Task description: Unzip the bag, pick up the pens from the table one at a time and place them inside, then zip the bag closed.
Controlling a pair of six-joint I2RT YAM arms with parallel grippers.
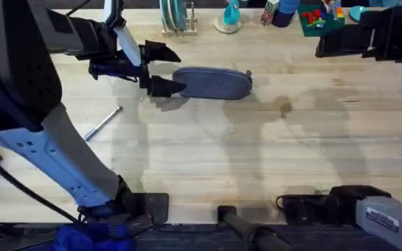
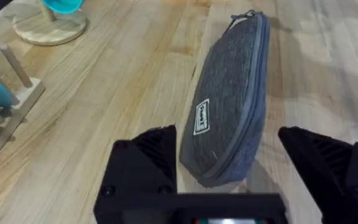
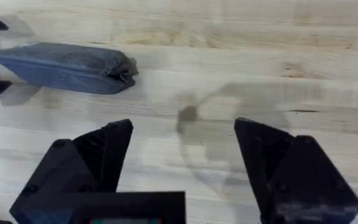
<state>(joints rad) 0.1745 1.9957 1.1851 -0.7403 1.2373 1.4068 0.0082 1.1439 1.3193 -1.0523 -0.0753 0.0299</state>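
We see the bag (image 1: 212, 83), a blue-grey oval pouch with its zipper seemingly closed, lying on the table (image 1: 257, 160) toward the far side. The left gripper (image 1: 160, 68) is spread around its end; the right gripper (image 3: 183, 163) hovers, fingers apart. One pen (image 1: 103, 123) lies nearer, on pale planks.

overhead: high, looks down/fwd | L wrist: close on bag (image 2: 232, 102) | R wrist: farther, same bag | shared: bag, table (image 1: 257, 153)
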